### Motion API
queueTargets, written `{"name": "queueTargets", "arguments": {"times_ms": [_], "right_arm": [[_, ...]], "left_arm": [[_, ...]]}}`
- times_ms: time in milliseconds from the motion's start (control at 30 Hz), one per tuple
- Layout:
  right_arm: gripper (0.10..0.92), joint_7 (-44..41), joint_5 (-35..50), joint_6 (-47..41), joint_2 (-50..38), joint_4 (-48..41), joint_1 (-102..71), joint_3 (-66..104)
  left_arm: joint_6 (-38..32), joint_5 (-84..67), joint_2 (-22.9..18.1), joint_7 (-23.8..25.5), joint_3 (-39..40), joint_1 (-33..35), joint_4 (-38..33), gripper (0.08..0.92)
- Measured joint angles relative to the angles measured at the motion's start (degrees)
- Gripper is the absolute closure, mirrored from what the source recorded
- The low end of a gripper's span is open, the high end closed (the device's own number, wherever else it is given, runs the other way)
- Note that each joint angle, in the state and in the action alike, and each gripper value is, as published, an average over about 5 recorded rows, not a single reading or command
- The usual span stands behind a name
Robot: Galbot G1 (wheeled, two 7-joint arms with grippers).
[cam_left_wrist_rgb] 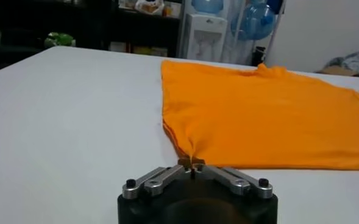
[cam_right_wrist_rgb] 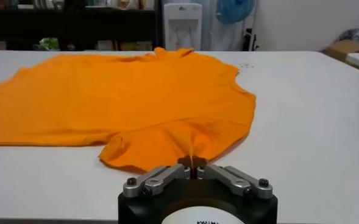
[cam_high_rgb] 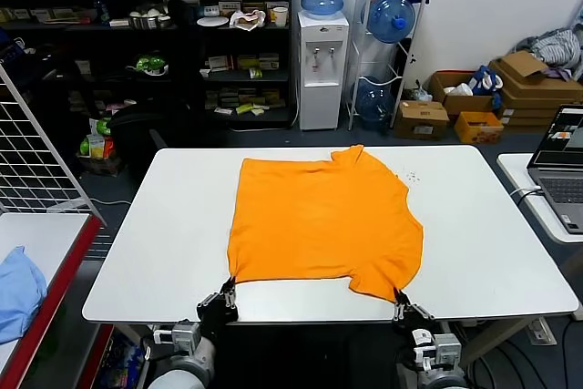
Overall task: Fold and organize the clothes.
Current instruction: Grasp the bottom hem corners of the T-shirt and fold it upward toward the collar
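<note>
White tabletop [cam_high_rgb: 164,243] fills the middle of the head view, with dark storage shelves [cam_high_rgb: 137,34] behind it, a water dispenser [cam_high_rgb: 322,61] carrying one blue bottle, and a rack [cam_high_rgb: 392,34] beside it holding three more blue water bottles. Cardboard boxes [cam_high_rgb: 510,88] are stacked at the far right, and one open laptop [cam_high_rgb: 560,166] sits on a neighbouring table to the right. On a separate surface at the left lies one light blue cloth [cam_high_rgb: 18,289].

One orange T-shirt [cam_high_rgb: 323,220] lies spread on the table, mostly flat, its collar toward the right and its hem along the left. A sleeve sticks out at the near right corner.

Two grippers work at the near edge. The left gripper [cam_high_rgb: 228,292] has its fingers closed onto the shirt's near left corner; in the left wrist view the fabric [cam_left_wrist_rgb: 258,115] gathers to a pinched point between the tips [cam_left_wrist_rgb: 191,163]. The right gripper [cam_high_rgb: 399,300] likewise clamps the near right corner, the cloth [cam_right_wrist_rgb: 136,103] puckering into its closed tips [cam_right_wrist_rgb: 192,163]. The shirt stretches away from both grippers toward the far side.
</note>
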Motion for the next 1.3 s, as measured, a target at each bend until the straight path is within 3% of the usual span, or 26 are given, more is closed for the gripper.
{"name": "queueTargets", "arguments": {"times_ms": [433, 667, 900, 1300], "right_arm": [[0.901, 2.0, 1.7, 1.2, -2.9, 7.1, -7.7, 1.1], [0.901, 3.6, 3.0, 0.9, -4.7, 7.6, -5.3, 0.3], [0.901, 5.7, 5.7, -1.0, -6.3, 4.4, 3.2, -1.4], [0.901, 9.7, 11.7, -6.2, -9.5, -3.8, 20.1, -6.0]], "left_arm": [[0.4, -2.4, 3.8, -2.0, -0.7, 7.5, -8.1, 0.907], [0.8, -4.2, 5.2, -2.8, -1.2, 8.1, -10.6, 0.907], [1.0, -6.4, 5.4, -2.7, -0.5, 3.4, -9.4, 0.907], [1.3, -8.5, 4.4, -3.3, 5.0, -11.2, -1.5, 0.907]]}}
